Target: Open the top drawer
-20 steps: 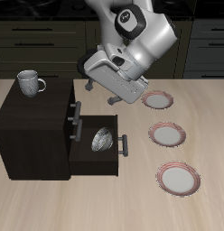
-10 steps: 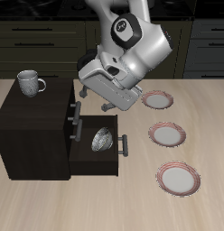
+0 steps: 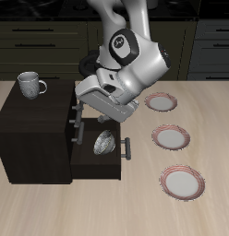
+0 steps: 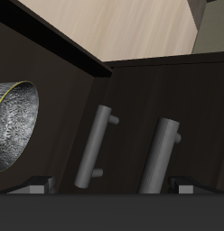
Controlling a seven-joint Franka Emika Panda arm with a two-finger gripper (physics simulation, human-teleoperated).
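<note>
Landmark: dark wooden cabinet (image 3: 33, 129), standing on the light wood table (image 3: 135, 207).

Top drawer (image 3: 74, 114) sits at the cabinet's upper front, under its flat top. Exterior view shows it shut, flush with the cabinet face, its bar handle (image 3: 79, 112) just visible below the robot's wrist. Wrist view gives two bar handles side by side, both dark metal on short posts; which belongs to which drawer I cannot tell for certain.

Lower drawer (image 3: 98, 159) of the cabinet is pulled well out toward the plates. A patterned grey bowl (image 3: 102, 143) lies inside it; the same bowl shows in the wrist view (image 4: 10, 122), tilted on its side.

Gripper (image 3: 81, 111) hangs right at the cabinet's front, level with the top drawer's handle. Fingers show below the wrist body in the exterior view, spread apart; only small pale tips (image 4: 37, 187) show in the wrist view. Any hold on the handle: cannot tell.

White mug (image 3: 30, 85) stands upright on the cabinet's top, at its back corner.

Three pink-rimmed plates (image 3: 171, 137) lie in a row on the table, well apart from the cabinet's drawer side.
</note>
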